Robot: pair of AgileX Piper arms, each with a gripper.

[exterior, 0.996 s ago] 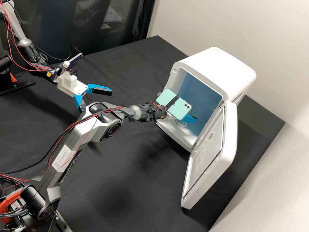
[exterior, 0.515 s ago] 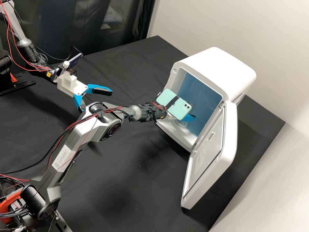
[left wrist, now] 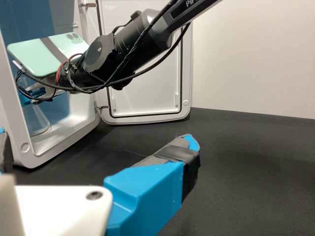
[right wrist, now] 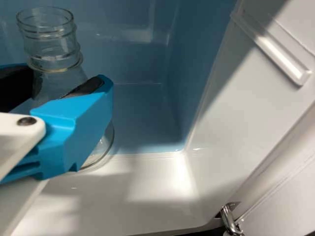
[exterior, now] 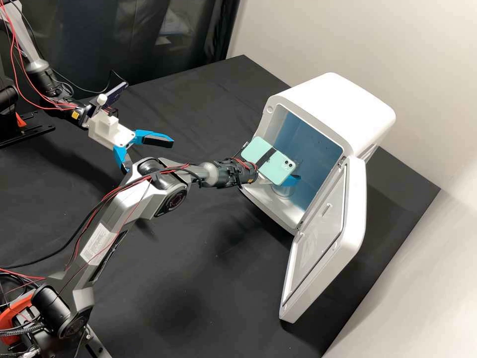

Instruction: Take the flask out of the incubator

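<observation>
Flask (right wrist: 49, 34) stands upright on the incubator (exterior: 338, 109) floor, neck to 12 o'clock. Right gripper (right wrist: 59, 91) looks pressed onto its shoulder from both sides. In the high view the way out lies toward 8 o'clock. Left gripper (exterior: 145, 149) is spread, well apart at 9 o'clock of the incubator, so the right is nearer.

Right arm (exterior: 149, 194): dark grey, rises from its base at the near left, bent at the elbow, forearm stretched about level toward the far right; red and black wires run along it.
Wrist (exterior: 226, 173): straight, in line with the forearm.
Right hand (right wrist: 61, 83): white body, blue fingers (right wrist: 74, 128) set on either side of the flask (right wrist: 49, 39) at its shoulder, pads against the glass.
Left arm (exterior: 42, 74): comes in from the far left.
Left hand (exterior: 147, 154): white body, two blue fingers spread wide, held above the surface (exterior: 208, 278).
</observation>
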